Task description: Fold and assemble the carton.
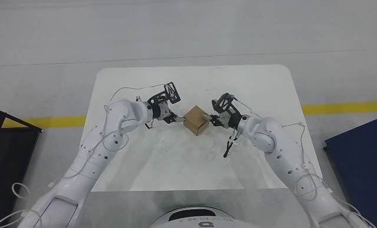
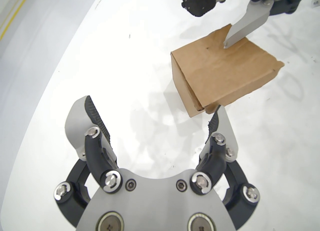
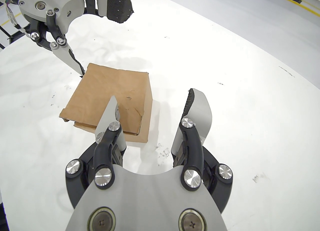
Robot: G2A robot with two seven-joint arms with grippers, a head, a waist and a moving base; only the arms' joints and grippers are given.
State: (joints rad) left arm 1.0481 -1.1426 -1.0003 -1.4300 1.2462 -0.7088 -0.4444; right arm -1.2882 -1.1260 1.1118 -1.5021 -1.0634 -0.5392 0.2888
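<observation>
Now: carton sits mid-table, well off every edge and skewed to them. Left tool and right tool are both spread wide, holding nothing, one finger each touching opposite ends. Best approach, I judge: brace with one tool and press flaps in squarely, so the box doesn't slide. Flapped ends face the tools. Near-square from above; long axis uncertain, probably tool to tool.

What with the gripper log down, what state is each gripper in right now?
Left gripper: open, holding nothing; one fingertip at a corner of the carton.
Right gripper: open, holding nothing; one fingertip on the carton top.
</observation>
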